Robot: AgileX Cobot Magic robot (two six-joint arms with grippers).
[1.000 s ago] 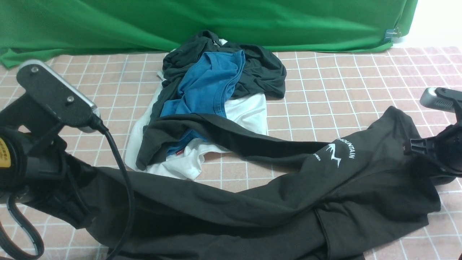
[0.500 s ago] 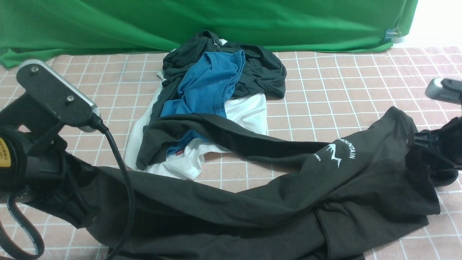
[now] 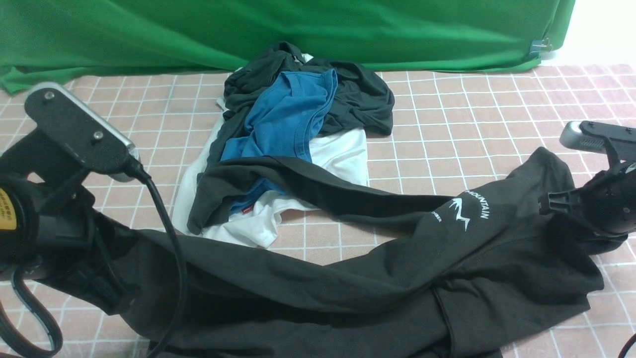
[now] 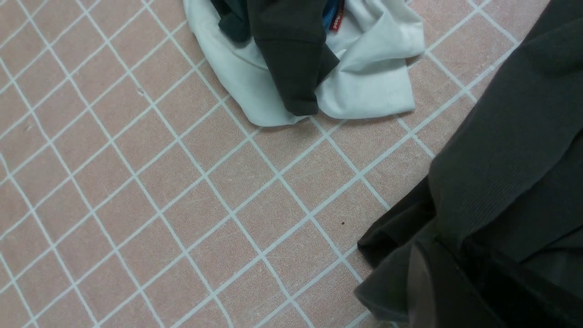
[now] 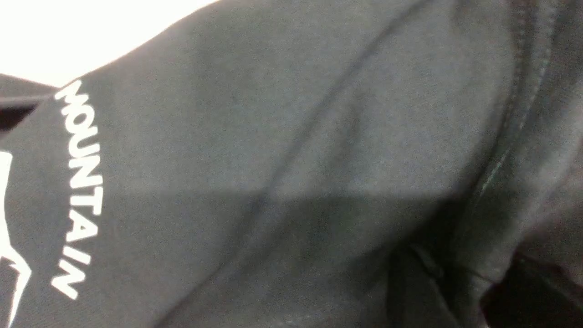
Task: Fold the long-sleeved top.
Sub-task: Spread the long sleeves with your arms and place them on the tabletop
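Note:
The long-sleeved top [image 3: 377, 288], black with a white "MOUNTAIN" logo [image 3: 467, 211], lies stretched across the front of the table. One sleeve [image 3: 308, 184] runs back onto the clothes pile, its cuff [image 4: 296, 86] resting on white cloth. My left gripper [image 4: 437, 291] is shut on the top's bunched edge at the front left, under the left arm [image 3: 49, 219]. My right gripper [image 3: 549, 205] presses into the top's right shoulder edge. In the right wrist view its jaws are dark against the fabric [image 5: 291, 150], so their state is unclear.
A pile sits at the back middle: a blue T-shirt [image 3: 288, 114], a dark garment [image 3: 357, 99] and a white garment [image 3: 343, 154]. A green backdrop [image 3: 298, 30] hangs behind. The pink checked tablecloth [image 3: 472, 114] covers the table.
The right gripper drew back to the right, then returned left against the top's shoulder edge. The left arm and the top have hardly moved.

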